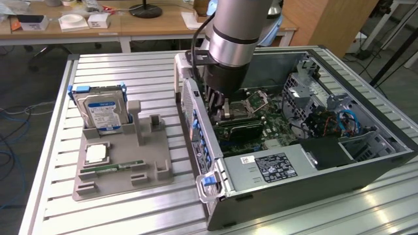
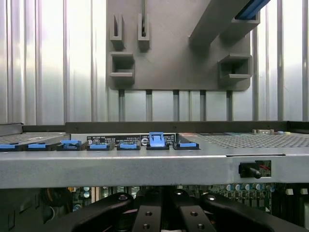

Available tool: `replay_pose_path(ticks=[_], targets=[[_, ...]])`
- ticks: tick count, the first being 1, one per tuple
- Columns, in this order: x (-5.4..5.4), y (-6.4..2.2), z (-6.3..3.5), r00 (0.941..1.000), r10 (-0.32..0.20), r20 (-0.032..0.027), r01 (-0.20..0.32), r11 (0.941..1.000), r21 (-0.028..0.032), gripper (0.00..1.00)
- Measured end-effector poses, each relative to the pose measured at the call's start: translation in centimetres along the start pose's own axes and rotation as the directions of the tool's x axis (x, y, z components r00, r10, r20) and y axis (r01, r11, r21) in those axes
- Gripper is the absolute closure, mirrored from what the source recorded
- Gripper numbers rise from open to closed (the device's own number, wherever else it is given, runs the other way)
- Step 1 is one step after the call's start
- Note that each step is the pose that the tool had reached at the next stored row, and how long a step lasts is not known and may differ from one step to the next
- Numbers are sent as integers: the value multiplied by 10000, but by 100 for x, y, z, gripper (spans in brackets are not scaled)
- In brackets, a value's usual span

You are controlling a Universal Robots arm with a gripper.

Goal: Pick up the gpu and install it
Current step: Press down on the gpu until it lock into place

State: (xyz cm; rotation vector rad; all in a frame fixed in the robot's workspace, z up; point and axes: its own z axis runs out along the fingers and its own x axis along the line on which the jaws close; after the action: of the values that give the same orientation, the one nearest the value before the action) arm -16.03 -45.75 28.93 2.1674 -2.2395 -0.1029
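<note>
step: install, not pickup | gripper [image 1: 225,113] down inside open black PC case [image 1: 365,166], over green motherboard [image 1: 274,128] | jaws closed; what they hold, if anything, cannot be told | next-move needs: card edge square over slot

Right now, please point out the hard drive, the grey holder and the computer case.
hard drive [image 1: 103,113]: exterior view, blue label.
grey holder [image 1: 154,164]: exterior view, flat base.
computer case [image 1: 274,166]: exterior view, power supply cover.

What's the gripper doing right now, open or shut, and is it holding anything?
Gripper: shut, down inside the open computer case over the motherboard; what it holds, if anything, cannot be told.
</note>
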Motion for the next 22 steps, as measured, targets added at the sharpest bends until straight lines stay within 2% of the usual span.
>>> replay_pose_path(ticks=[13, 19, 22], targets=[[-2, 26, -93, 10000, 1, -1, -1, 10000, -1, 89], [-1, 49, -87, 10000, -3, -2, 3, 10000, 1, 89], [-1, 51, -81, 10000, -1, -4, 1, 10000, 21, 89]])
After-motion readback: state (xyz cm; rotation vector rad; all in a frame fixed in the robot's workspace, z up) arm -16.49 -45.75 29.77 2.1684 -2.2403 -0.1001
